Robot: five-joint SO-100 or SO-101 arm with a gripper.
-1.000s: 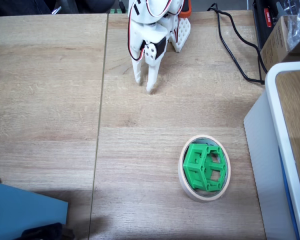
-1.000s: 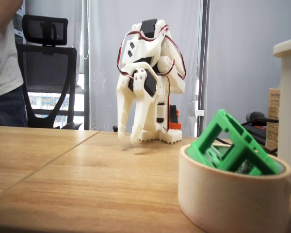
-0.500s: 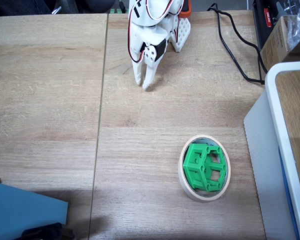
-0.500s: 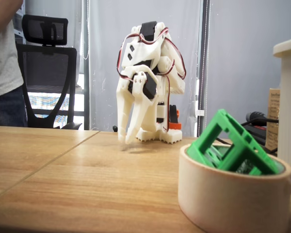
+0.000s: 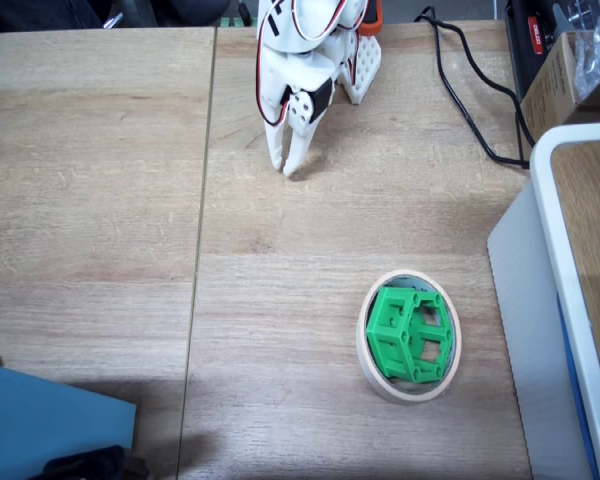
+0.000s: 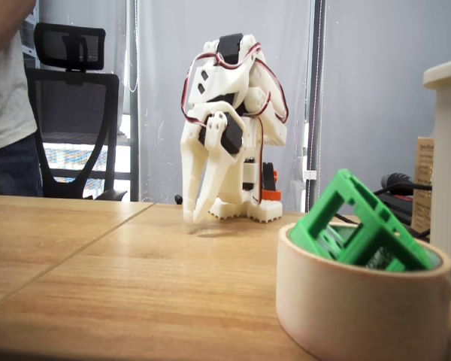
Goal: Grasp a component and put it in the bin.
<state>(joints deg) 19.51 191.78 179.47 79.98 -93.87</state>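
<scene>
Green hex component sits tilted inside the tape-ring bin, well apart from tool, which is clenched w/ nothing in it, tips down near arm base, so prob. done

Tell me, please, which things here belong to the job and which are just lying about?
Job:
green component, lying tilted inside the tape ring
tape-ring bin
gripper, closed, near the arm's base

Lying about:
black cable
blue sheet
cardboard box
office chair
</scene>
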